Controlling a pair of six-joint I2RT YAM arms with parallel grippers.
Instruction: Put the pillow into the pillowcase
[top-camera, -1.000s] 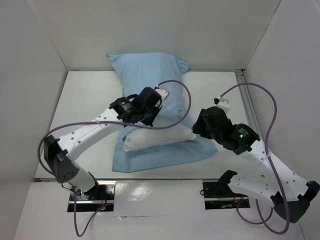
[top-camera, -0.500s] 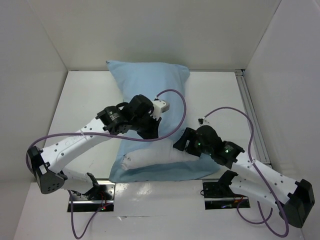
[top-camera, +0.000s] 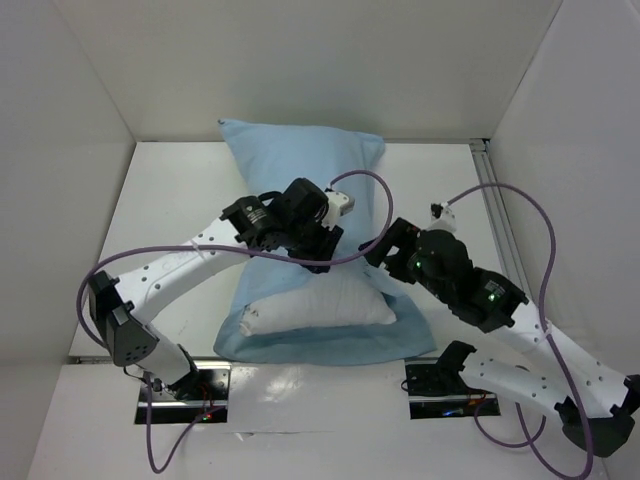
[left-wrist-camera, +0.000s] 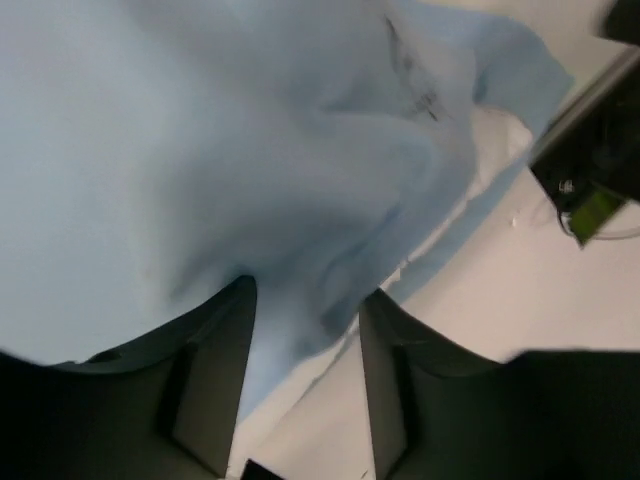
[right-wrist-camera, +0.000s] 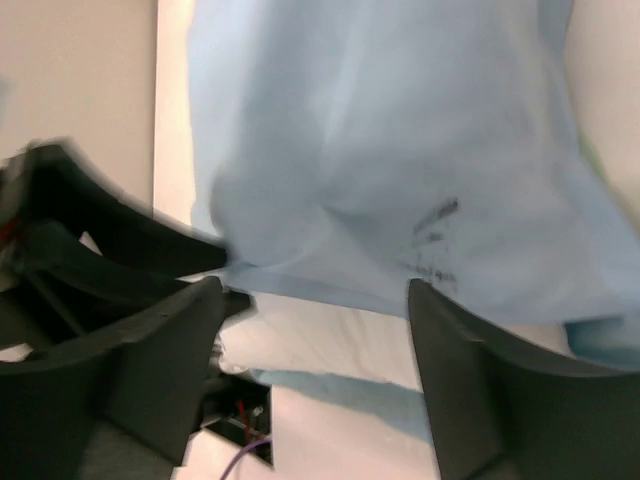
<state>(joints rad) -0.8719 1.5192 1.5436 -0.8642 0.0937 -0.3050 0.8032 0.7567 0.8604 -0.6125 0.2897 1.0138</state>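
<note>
Most of pillow (top-camera: 320, 305) inside pillowcase (top-camera: 300, 160) (white end out); left end effector (left-wrist-camera: 303, 295), right end effector (right-wrist-camera: 315, 290) parted, gripping nothing.

The pillowcase (top-camera: 300, 170) lies on the surface (top-camera: 170, 200), stretching from beyond both pairs of jaws to nearer than them. The pillow (top-camera: 330, 305) sits partly inside it, just nearer than the jaws, which hang side by side over the pillowcase.

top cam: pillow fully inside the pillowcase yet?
No, the near end of the pillow lies uncovered at the open end of the pillowcase.
</note>
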